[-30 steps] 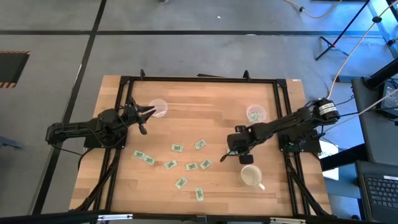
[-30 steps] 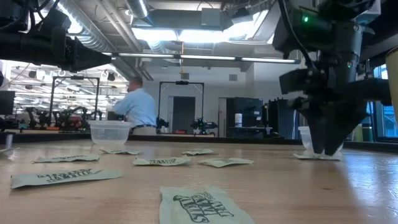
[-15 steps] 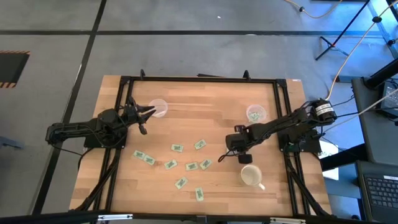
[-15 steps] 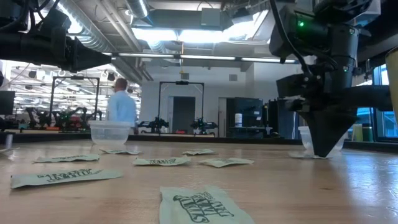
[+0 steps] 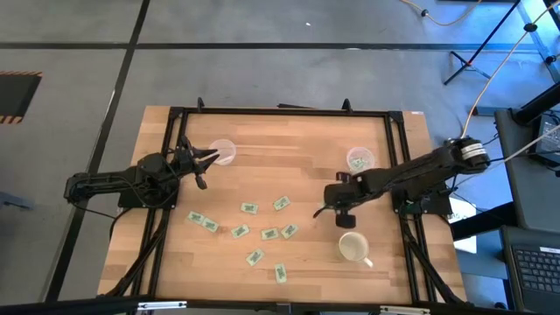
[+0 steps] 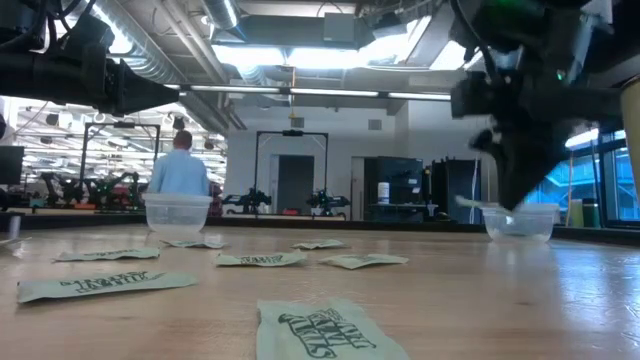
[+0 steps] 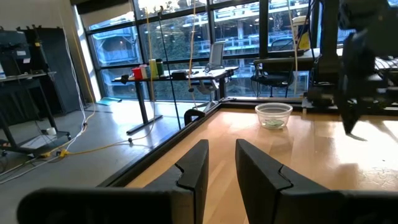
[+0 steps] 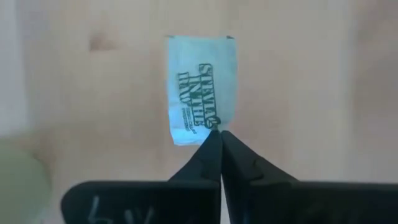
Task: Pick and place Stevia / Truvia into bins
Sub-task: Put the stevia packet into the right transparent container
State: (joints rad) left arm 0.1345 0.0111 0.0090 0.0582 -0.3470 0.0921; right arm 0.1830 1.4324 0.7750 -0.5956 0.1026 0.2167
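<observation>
Several Stevia packets [image 5: 269,234], white with green print, lie flat on the wooden table [image 5: 297,140]. My right gripper [image 5: 325,210] points steeply down over the table's right half, shut on one packet [image 8: 202,87]. It hangs raised in the low view [image 6: 512,200], in front of the right clear cup [image 6: 518,222]. That cup [image 5: 360,160] has packets in it. My left gripper [image 5: 214,157] waits open and level beside the left clear cup [image 5: 223,150], touching nothing. My right gripper pinches the packet between its two fingertips at one short end, near a corner [image 8: 208,127]. The fingers come from above, slanting down. The rest of the packet reaches out past the fingertips. In the low view a pale strip [image 6: 468,202] sticks out sideways, clear of the table.
A white mug [image 5: 353,248] stands close to my right gripper, on its near side. A black frame [image 5: 280,112] runs around the table. A person [image 6: 180,170] stands in the room behind. The left wrist view shows the right cup [image 7: 273,116] far across the table.
My right gripper has shut its fingers on a packet that lay on the table in front of the right cup. It has then gone up, taking the packet clear of the table, and rolled a little. In the room behind, the person has walked toward the left.
</observation>
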